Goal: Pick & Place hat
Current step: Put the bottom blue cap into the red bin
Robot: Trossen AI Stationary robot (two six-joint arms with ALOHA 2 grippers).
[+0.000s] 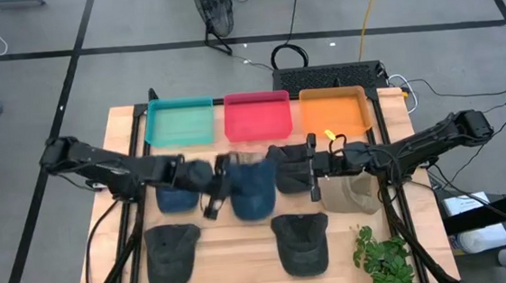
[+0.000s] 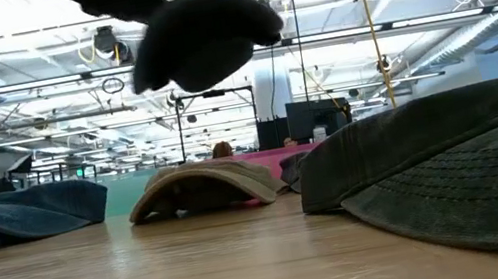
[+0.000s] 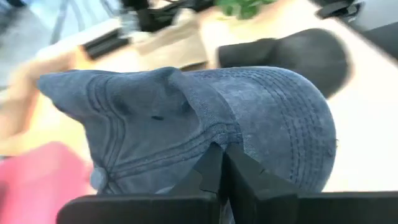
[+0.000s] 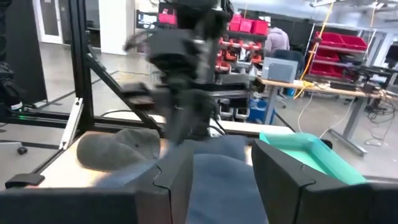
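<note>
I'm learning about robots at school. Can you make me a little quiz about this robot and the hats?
1. True or false: the left gripper is shut on a blue hat.
2. How many trays sit at the back of the table? A) two B) three C) five
3. Fill in: the right gripper is ____, with nothing between its fingers.

Key: 1 true. 2 B: a green tray, a pink tray and an orange tray. 3 open.
</note>
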